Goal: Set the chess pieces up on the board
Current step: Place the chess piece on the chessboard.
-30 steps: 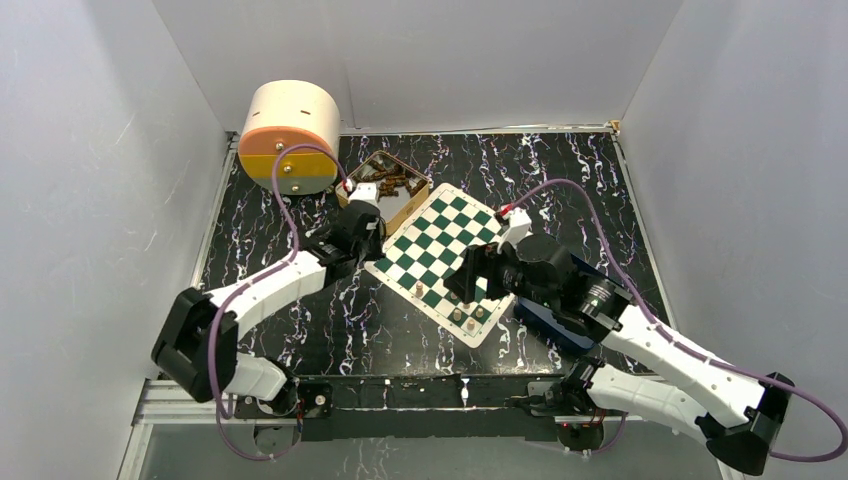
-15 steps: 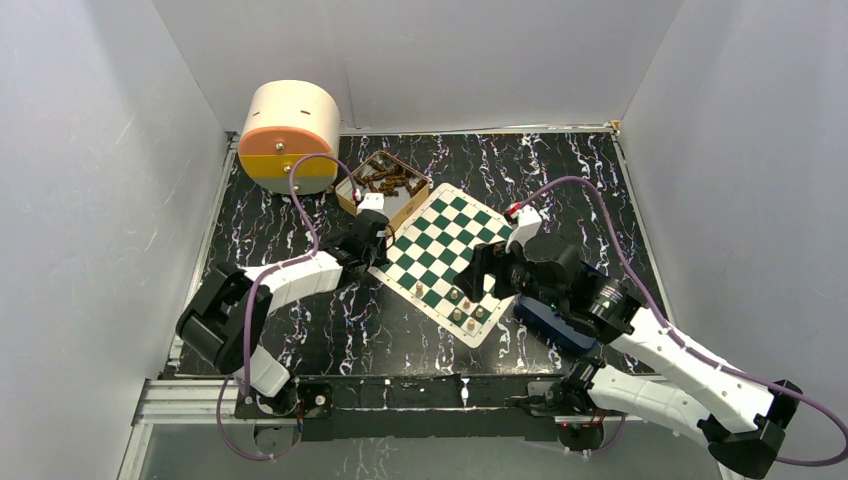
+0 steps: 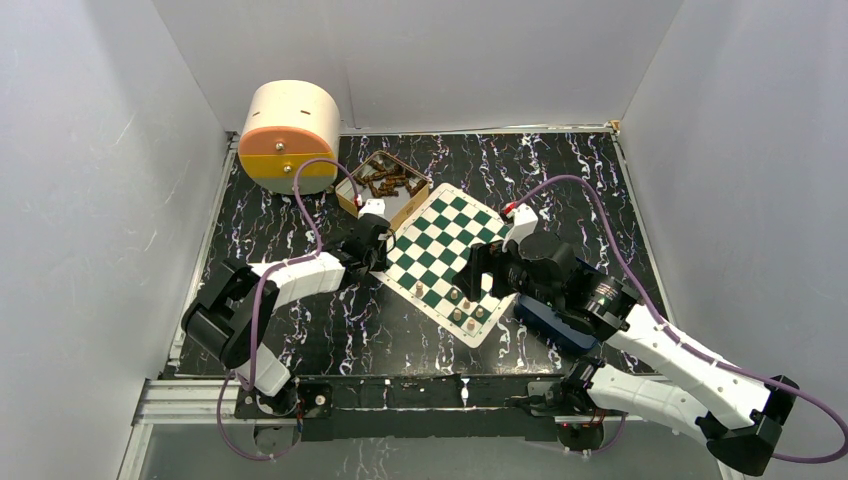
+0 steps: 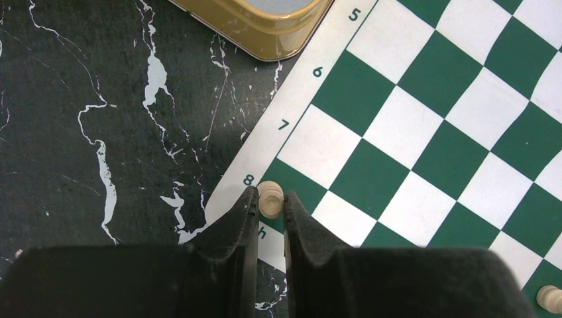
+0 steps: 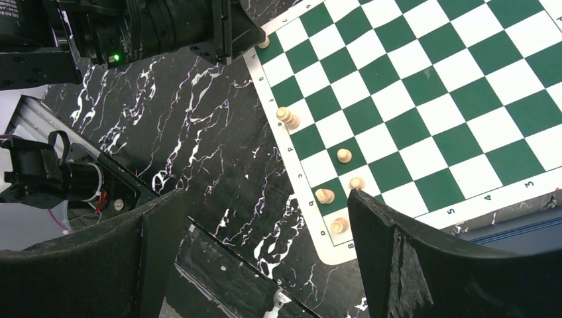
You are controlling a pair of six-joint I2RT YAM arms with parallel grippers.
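The green and white board lies tilted in the middle of the table. My left gripper is at the board's left corner. In the left wrist view it is shut on a light tan chess piece over the corner square by the "8" and "h" marks. Several tan pieces stand on squares near the board's front corner and also show in the right wrist view. My right gripper is wide open and empty, hovering above that front edge.
A tan tin holding dark brown pieces sits behind the board's left corner; its corner shows in the left wrist view. A round wooden container stands at the back left. A dark blue tray lies under the right arm.
My left gripper has moved down at the board's left corner. The right arm has shifted slightly right.
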